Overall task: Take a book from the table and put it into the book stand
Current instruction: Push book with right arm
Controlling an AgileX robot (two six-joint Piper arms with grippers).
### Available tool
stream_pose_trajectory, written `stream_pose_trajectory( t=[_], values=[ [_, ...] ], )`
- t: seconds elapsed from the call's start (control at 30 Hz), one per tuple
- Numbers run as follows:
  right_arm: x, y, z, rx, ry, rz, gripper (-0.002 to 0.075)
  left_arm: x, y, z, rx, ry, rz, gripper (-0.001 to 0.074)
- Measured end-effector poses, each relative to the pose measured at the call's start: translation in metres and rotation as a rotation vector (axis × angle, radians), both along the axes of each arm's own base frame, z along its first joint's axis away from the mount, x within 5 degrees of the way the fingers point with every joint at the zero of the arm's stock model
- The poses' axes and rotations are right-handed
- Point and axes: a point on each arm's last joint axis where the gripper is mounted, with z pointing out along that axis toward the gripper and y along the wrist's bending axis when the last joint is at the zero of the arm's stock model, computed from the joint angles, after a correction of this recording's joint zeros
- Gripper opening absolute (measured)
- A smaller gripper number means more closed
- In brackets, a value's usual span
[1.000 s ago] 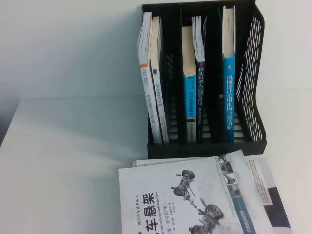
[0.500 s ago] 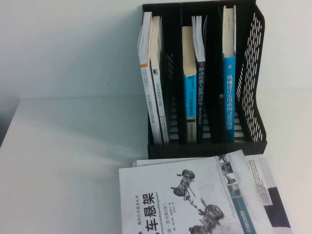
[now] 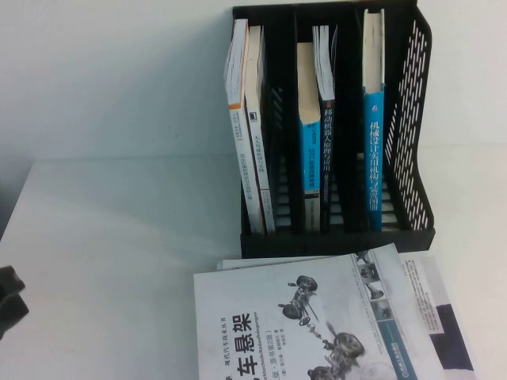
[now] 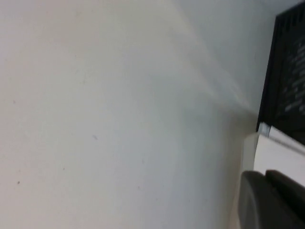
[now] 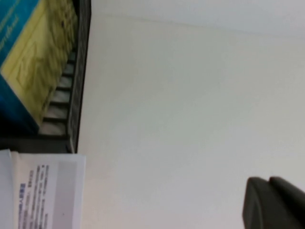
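Observation:
The book (image 3: 317, 317), white with a grey car-suspension picture and a bold black title, lies flat at the table's front on top of other books. The black book stand (image 3: 408, 119) stands behind it, with several upright books in its three slots. My left gripper (image 3: 9, 301) shows at the far left edge of the table (image 3: 119, 237), well away from the book. In the left wrist view the left gripper (image 4: 264, 177) is shut and empty, with the stand (image 4: 288, 76) beyond it. My right gripper (image 5: 269, 183) is shut and empty over bare table, right of the stand (image 5: 80, 71).
A second book (image 3: 436, 301) with a dark corner pokes out from under the book on the right. A blue-spined book (image 3: 372, 142) stands in the right slot and also shows in the right wrist view (image 5: 24, 57). A white wall rises behind the table.
My left gripper has come into the high view at the far left edge. The books and the stand have not moved.

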Motion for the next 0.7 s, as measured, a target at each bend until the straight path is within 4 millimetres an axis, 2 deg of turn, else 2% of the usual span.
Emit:
stream_pose_trajectory(
  t=[0.17,0.4,0.57,0.7],
  values=[
    [0.004,0.007,-0.013,0.032,0.093,0.019,-0.0003,0.002,-0.005,-0.006,0.078,0.027,-0.156,-0.0003],
    [0.008,0.015,-0.026,0.094,0.227,0.107,-0.0003,0.022,-0.012,-0.022,0.104,0.082,-0.326,-0.0003],
    [0.018,0.025,-0.038,0.227,0.358,0.206,-0.0003,0.038,-0.022,-0.034,0.011,0.086,-0.482,-0.0003],
    [0.025,0.023,-0.047,0.368,0.449,0.255,-0.0003,0.051,-0.017,-0.041,-0.106,0.063,-0.540,-0.0003]
  ],
)
